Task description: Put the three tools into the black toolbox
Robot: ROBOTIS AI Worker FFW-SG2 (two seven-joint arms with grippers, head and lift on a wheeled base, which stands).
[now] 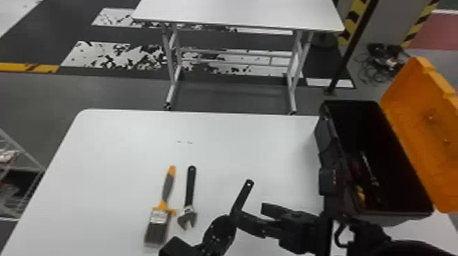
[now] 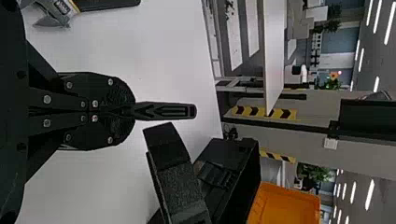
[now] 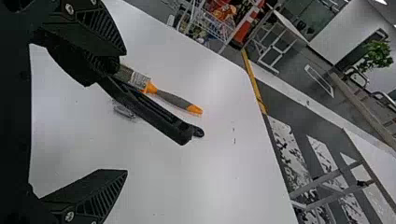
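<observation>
A paintbrush lies on the white table, bristles toward the robot, its handle pointing away. Just beside it is a wrench, jaw end nearer the robot. Next, the left gripper has its fingers together, clamped on a black tool whose slim end sticks out past them. The right gripper is close by, its fingers apart. At the far right stands the black toolbox, orange lid open, with a few hard-to-make-out items inside.
</observation>
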